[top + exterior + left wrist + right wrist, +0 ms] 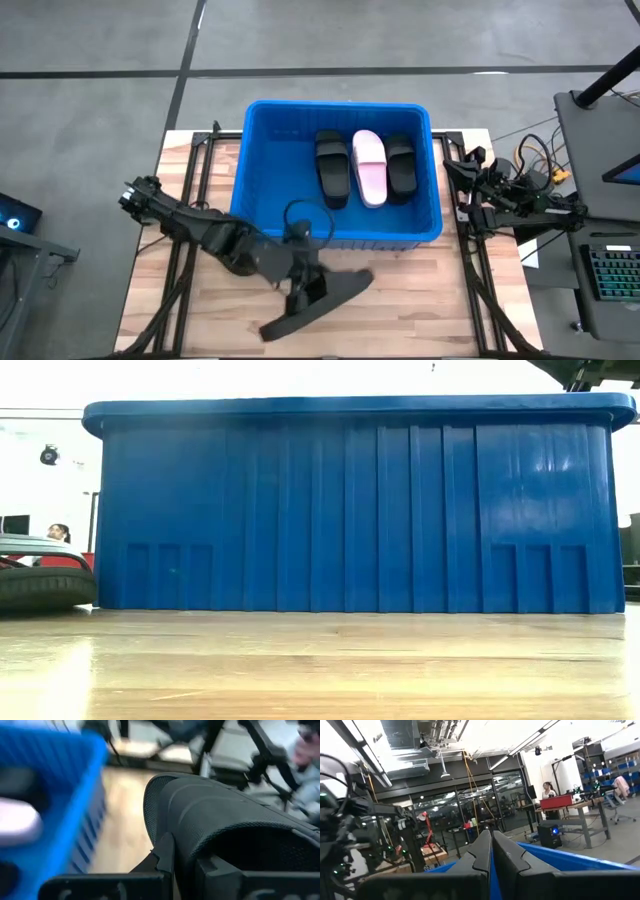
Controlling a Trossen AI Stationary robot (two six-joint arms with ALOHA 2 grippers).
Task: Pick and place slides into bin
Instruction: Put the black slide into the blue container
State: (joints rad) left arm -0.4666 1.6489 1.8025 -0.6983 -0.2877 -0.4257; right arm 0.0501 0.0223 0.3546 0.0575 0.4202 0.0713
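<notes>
A blue bin [245, 170] stands at the table's far middle. Two black slides [332, 168] [401, 165] and a pink slide [369, 167] lie side by side on its floor. In front of the bin's near wall my left gripper [308, 292] is shut on another black slide [345, 285], which fills the left wrist view [225, 810]. My right gripper [491, 851] is shut on nothing and rests at the table's right edge [480, 190], pointing slightly upward over the bin's rim [560, 857]. My left gripper pinches the black slide between its two fingers [164, 856] at the edge of the wide strap [182, 840], near one side of the shoe. The fingers slant down from the table's left and lie across the slide. The slide sits tilted, clear of the table.
The bin's tall ribbed near wall [350, 510] stands close beyond the held slide. Bare wooden table [420, 310] lies to the near right. A dark rounded thing [40, 585] shows at the low view's left edge. People sit in the room behind [550, 790].
</notes>
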